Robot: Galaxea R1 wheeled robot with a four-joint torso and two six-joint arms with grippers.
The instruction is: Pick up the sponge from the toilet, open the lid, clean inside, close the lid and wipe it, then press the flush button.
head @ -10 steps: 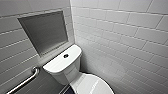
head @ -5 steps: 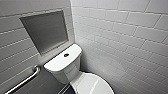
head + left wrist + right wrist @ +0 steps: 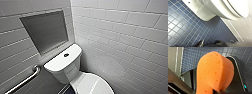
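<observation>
The white toilet (image 3: 65, 67) stands in the corner in the head view, with its lid (image 3: 93, 85) down over the bowl. The dark round flush button (image 3: 66, 55) sits in the middle of the tank top. The left wrist view shows the bowl (image 3: 209, 11) from the side with the lid's edge (image 3: 239, 6) above it. My left gripper (image 3: 210, 43) hangs open over the floor beside the bowl, holding nothing. The orange sponge (image 3: 214, 72) is pinched at one end in my right gripper (image 3: 217, 91), which is shut on it above the floor.
A metal grab bar (image 3: 25, 80) runs along the wall left of the tank, below a recessed grey niche (image 3: 46, 31). White tiled walls (image 3: 120, 37) close in behind and to the right. Blue small-tile floor (image 3: 186, 28) surrounds the toilet's base.
</observation>
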